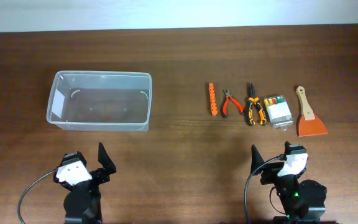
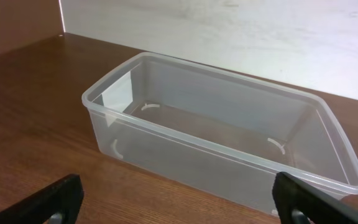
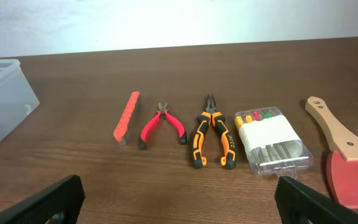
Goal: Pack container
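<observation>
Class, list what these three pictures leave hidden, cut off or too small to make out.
- Right wrist view: the scraper has its blade cut off by the right edge.
- Right wrist view: the container shows one corner only; the left edge cuts off the rest.
- Overhead view: the clear case holds pieces too small to identify.

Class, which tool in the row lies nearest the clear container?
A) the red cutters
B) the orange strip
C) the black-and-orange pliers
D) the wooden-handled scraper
B: in the overhead view the orange strip ends the row on the side facing the container.
</observation>
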